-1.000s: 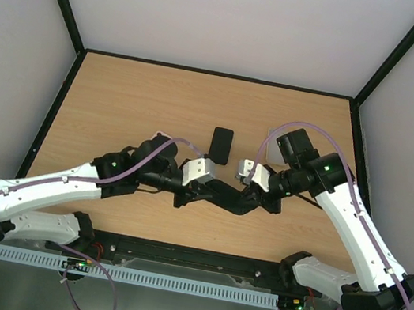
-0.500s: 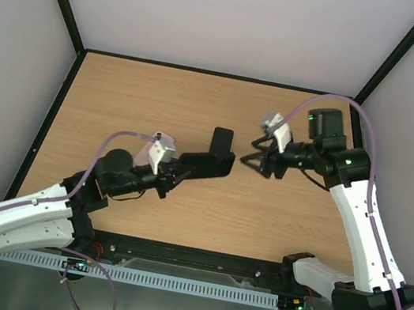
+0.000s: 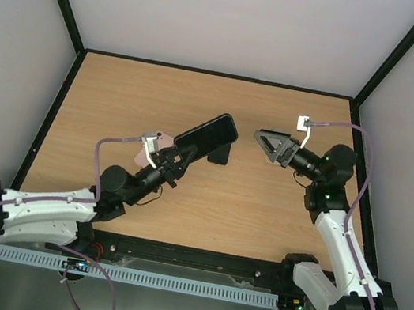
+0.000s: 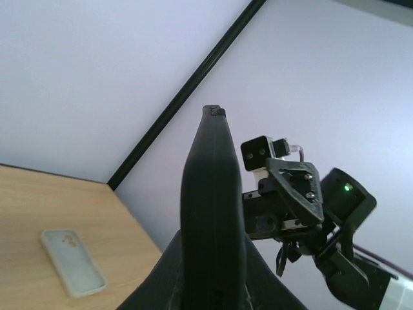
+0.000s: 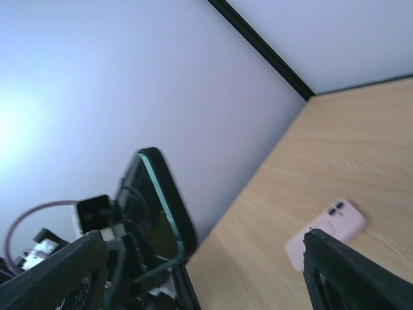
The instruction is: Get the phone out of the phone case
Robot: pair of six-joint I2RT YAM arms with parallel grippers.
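Note:
My left gripper (image 3: 178, 152) is shut on the lower end of the phone (image 3: 209, 134) in its black phone case. It holds it raised above the table, slanting up toward the right. In the left wrist view the phone (image 4: 210, 206) stands edge-on between my fingers. My right gripper (image 3: 264, 142) hangs open a short way right of the phone's top end, touching nothing. In the right wrist view the phone (image 5: 153, 203) shows its glass face and dark rim, well ahead of my open fingers (image 5: 61, 271).
A flat black slab (image 3: 223, 156) lies on the wooden table (image 3: 120, 100), partly hidden under the raised phone. A pale pink case (image 5: 326, 232) lies flat on the table; from above this pink case (image 3: 143, 155) peeks out beside my left wrist. Black-framed walls (image 3: 74, 23) enclose the table.
My right gripper has let go of the phone, opened, and pulled back toward the far wall and up. The left arm has lifted the phone higher and tilted it upward.

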